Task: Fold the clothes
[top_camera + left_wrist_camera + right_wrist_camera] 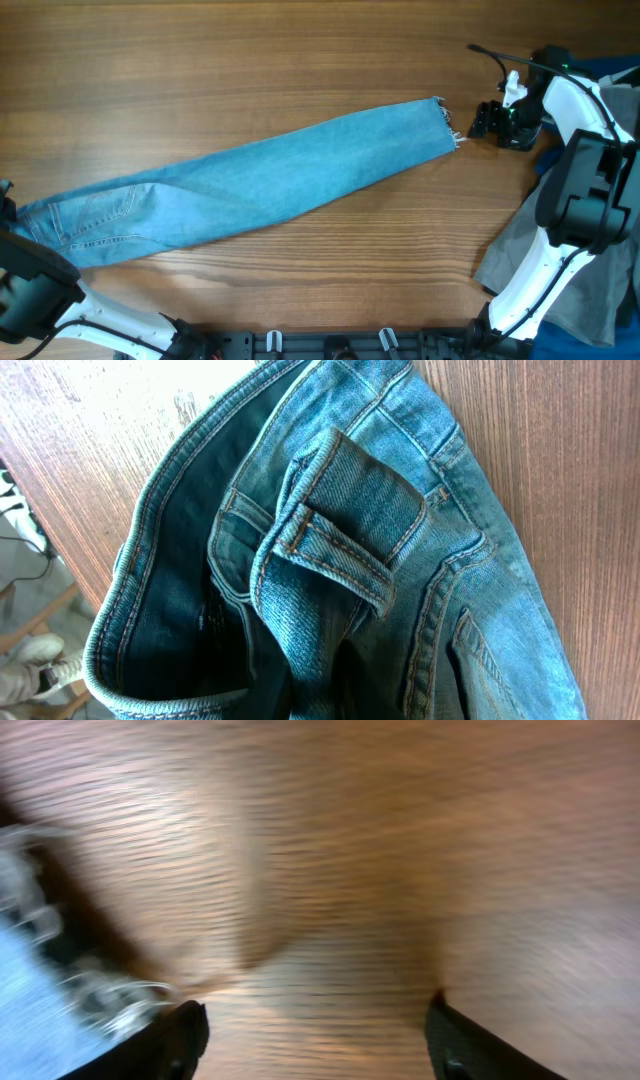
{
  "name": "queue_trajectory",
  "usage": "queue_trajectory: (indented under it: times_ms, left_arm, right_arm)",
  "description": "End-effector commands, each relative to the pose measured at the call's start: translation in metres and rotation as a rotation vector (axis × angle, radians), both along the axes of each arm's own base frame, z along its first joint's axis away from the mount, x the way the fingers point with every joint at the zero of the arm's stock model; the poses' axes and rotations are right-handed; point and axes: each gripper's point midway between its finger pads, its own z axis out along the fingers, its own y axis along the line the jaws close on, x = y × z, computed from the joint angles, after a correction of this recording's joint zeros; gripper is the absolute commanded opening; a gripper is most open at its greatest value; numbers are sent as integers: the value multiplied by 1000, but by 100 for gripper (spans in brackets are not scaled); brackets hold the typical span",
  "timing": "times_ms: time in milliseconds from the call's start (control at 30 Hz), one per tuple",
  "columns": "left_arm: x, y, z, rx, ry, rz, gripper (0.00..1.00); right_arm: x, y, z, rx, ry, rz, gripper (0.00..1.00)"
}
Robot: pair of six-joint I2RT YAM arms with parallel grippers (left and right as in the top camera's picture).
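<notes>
the wooden table (300, 60) fills most of what i see. the jeans (250, 185) lie across it in one long flat band, legs stacked. their waistband (150, 560) is at my left, close to the table's edge, and the frayed hem (448, 125) points toward my right. a grey garment (595, 300) and a dark blue garment (612, 68) are heaped at the far right around my right arm, apart from the denim.

my right gripper (312, 1020) is released, fingers spread with only bare wood between them, just beside the hem and not touching it. my left gripper (5, 198) sits by the waistband. it is clenched nearly shut.

i judge that no fold is made yet. three things could go wrong:
- i pinch only the top layer at the hem, and the legs peel apart as i lift.
- the loose fringe slips out of my fingers.
- the waist end slides off the edge if my left side doesn't hold it.
</notes>
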Motion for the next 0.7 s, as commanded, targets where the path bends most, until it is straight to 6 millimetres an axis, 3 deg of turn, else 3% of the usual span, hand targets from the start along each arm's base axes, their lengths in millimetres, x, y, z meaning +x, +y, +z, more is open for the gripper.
queue_trajectory:
  times_ms: [0,233,433,667]
  left_arm:
    - [-1,-3,7,19,-9,13,13]
    - [-1,-2,7,23,-12,13,14]
    - [-1,-2,7,23,-12,13,14]
    - [-1,-2,7,23,-12,13,15]
  right_arm:
    - [0,35,-17,187,-26,120,81]
    - [4,71,4,388,-152,291,84]
    - [-11,79,-13,329,-90,361,86]
    - [-13,101,-23,326,-95,408,86]
